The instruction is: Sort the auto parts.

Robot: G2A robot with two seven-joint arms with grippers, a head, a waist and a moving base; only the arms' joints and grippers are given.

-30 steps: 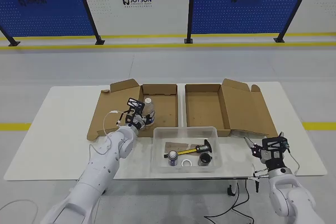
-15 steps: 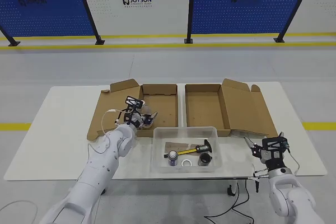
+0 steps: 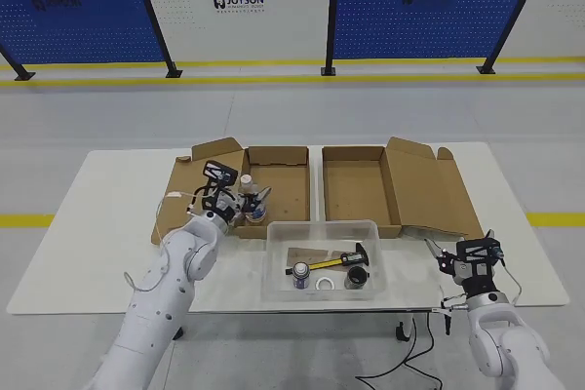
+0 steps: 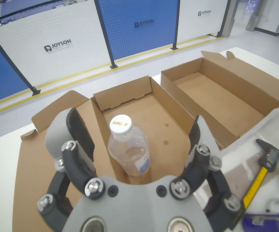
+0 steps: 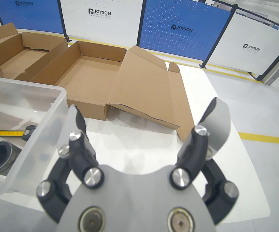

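Note:
A clear plastic bottle (image 4: 129, 150) with a white cap stands upright in the near corner of the left cardboard box (image 4: 154, 112). My left gripper (image 4: 136, 118) is open around it, one finger on each side, and neither pad touches it. From above, the bottle (image 3: 249, 192) and left gripper (image 3: 239, 205) sit at the box's near left corner. A clear bin (image 3: 322, 225) in front of the boxes holds a caliper (image 3: 336, 260), a bearing (image 3: 358, 278), a white ring (image 3: 325, 284) and a blue can (image 3: 300, 272). My right gripper (image 5: 146, 108) is open over bare table, right of the bin.
The right cardboard box (image 3: 356, 190) lies open with its flap (image 3: 434, 185) spread to the right. The left box's flap (image 3: 180, 195) lies flat beside my left arm. My right gripper (image 3: 473, 255) hangs near the table's front right edge.
My left gripper has shifted left along the box's near wall, and the bottle now stands further left with it. The right arm has not moved.

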